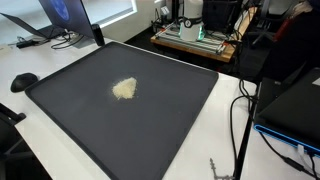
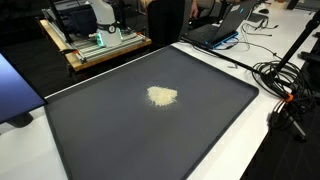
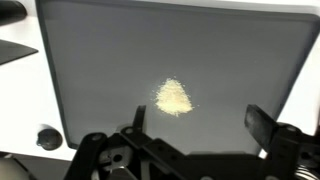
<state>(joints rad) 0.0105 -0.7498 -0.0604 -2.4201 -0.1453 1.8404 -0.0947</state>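
The mat lies open on every side of the small pale heap; cables crowd one edge.

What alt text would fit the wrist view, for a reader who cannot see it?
A small pale yellow powdery pile lies near the middle of a dark grey tray on a white table. The robot's open hand shows at the bottom edge, empty.

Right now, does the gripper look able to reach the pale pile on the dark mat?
Probably yes: the gripper hangs open above the mat, with nothing showing between it and the pile.
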